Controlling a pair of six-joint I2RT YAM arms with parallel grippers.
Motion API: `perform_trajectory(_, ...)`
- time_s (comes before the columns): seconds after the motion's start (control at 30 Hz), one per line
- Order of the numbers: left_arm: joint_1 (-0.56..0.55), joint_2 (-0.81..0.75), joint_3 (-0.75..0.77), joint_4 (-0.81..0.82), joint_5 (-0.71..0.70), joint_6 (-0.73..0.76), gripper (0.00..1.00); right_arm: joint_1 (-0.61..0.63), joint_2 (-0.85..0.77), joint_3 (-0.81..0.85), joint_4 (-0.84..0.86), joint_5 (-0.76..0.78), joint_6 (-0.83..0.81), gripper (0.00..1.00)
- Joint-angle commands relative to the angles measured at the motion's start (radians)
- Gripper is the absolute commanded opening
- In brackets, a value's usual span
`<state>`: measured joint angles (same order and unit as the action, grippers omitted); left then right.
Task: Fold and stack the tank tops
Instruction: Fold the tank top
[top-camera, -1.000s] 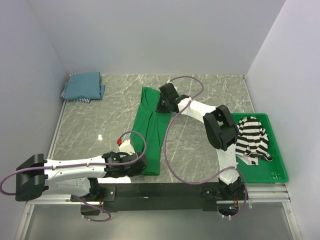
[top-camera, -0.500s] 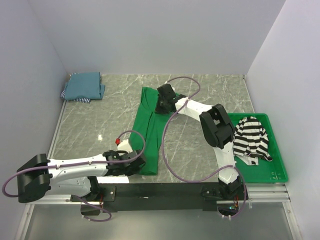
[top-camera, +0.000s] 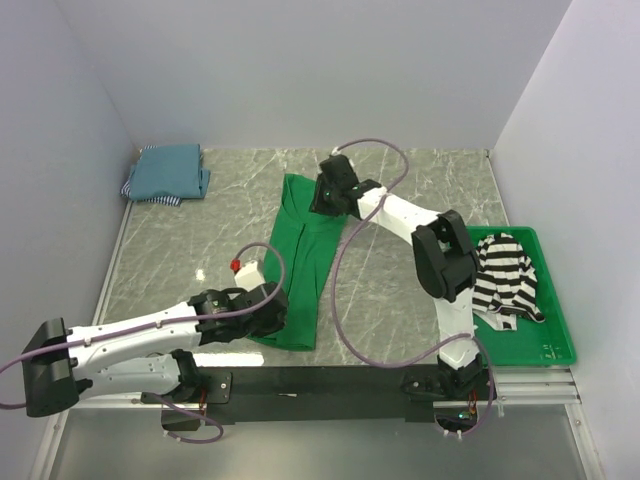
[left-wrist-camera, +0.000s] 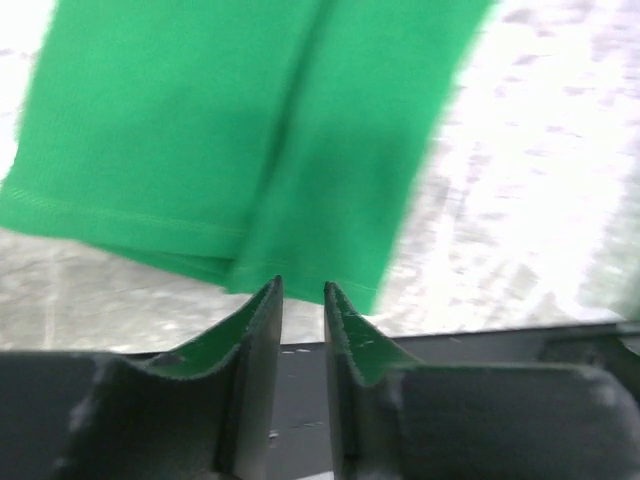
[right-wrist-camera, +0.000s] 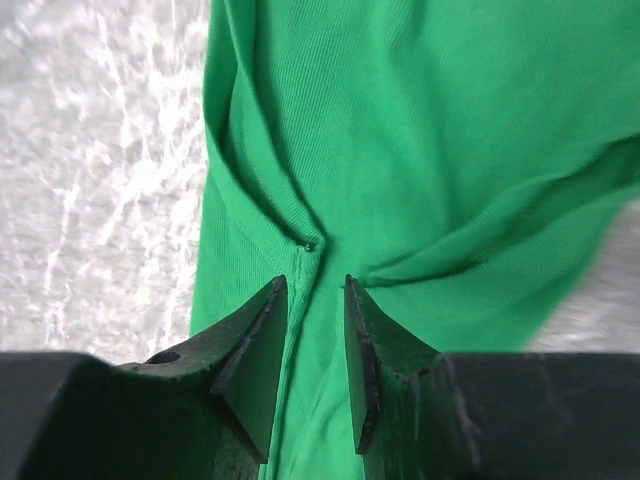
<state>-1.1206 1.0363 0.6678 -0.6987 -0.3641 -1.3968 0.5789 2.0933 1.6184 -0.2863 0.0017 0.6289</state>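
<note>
Left tool (left-wrist-camera: 300, 288) pulled the green tank top (top-camera: 303, 255) leftward; right tool (right-wrist-camera: 315, 285) has let go of it.

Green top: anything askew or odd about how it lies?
Yes. The green top lies as a slanted strip, not square to the table. Its far end puckers at the right pincer, and at the near hem a lower layer sticks out unevenly.
</note>
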Motion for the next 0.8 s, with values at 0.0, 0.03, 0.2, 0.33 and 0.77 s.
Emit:
perform_trajectory(0.0, 0.004, -0.007, 0.053, 0.097, 0.022, 0.125, 0.23, -0.065, -0.113, 0.028, -0.037, 0.047, -0.021, 0.37)
perform_trajectory(0.03, 0.004, 0.010, 0.064, 0.131, 0.055, 0.146, 0.21, -0.109, -0.116, 0.021, -0.042, 0.041, -0.018, 0.36)
perform_trajectory(0.2, 0.004, 0.227, 0.150, 0.263, 0.125, 0.251, 0.01, -0.215, -0.104, 0.023, -0.062, 0.024, -0.043, 0.36)
perform_trajectory(0.33, 0.004, 0.369, 0.205, 0.297, 0.154, 0.288, 0.01, -0.261, -0.081, 0.026, -0.022, 0.001, -0.093, 0.37)
perform_trajectory(0.77, 0.004, 0.467, 0.193, 0.286, 0.194, 0.325, 0.01, -0.292, 0.074, 0.173, -0.071, -0.054, -0.182, 0.44)
